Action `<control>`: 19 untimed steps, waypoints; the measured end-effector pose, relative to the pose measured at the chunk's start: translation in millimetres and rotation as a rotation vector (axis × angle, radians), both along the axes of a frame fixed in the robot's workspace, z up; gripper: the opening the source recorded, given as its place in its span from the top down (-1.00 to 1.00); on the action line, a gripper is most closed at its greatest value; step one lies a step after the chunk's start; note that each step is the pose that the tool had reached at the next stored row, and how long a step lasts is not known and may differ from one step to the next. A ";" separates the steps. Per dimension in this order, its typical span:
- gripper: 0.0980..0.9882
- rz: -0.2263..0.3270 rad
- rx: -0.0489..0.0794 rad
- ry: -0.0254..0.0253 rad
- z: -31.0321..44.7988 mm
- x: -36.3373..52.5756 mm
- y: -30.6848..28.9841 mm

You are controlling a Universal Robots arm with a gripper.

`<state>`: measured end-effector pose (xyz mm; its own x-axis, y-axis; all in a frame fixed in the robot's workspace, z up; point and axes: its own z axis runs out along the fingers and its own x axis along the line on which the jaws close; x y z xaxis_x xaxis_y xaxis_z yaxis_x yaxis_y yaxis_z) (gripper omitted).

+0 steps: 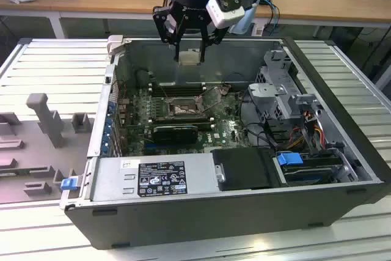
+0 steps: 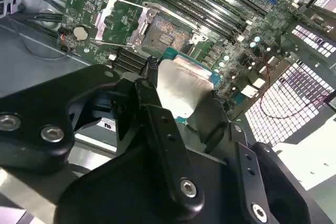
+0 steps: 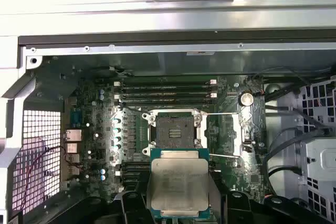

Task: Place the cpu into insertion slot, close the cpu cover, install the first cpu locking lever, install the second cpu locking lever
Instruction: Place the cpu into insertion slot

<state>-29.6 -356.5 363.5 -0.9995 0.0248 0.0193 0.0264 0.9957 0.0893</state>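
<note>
Silver-grey and square, the small flat cpu [image 1: 190,58] sits pinched in my black two-finger gripper [image 1: 190,52], above the open dark computer case [image 1: 342,90] in the exterior view. In the second wrist view it hangs clear of the dark-framed, brownish insertion slot [image 2: 167,38]. In the first wrist view the chip looks offset from that socket, so I judge that lowering it misaligned or tilted could bend pins.

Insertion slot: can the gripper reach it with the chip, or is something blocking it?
Probably yes. The gripper holds the cpu above the open case, and the insertion slot lies uncovered below, with nothing over its pin field.
</note>
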 end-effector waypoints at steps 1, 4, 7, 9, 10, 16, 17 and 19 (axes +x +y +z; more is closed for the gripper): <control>0.04 -0.010 0.000 0.0000 0.0 0.0 0.0; 0.04 -0.045 0.000 0.0000 -0.1 0.0 0.0; 0.04 -0.052 0.000 0.0000 -0.7 0.0 0.0; 0.04 -0.052 0.000 0.0001 -1.2 0.0 0.0; 0.04 -0.052 0.000 0.0000 -1.6 0.0 0.0; 0.04 -0.089 -0.001 0.0000 -1.9 0.0 0.0; 0.04 -0.096 -0.001 0.0000 -1.9 0.0 0.0; 0.04 -0.105 -0.001 0.0000 -1.8 0.0 0.0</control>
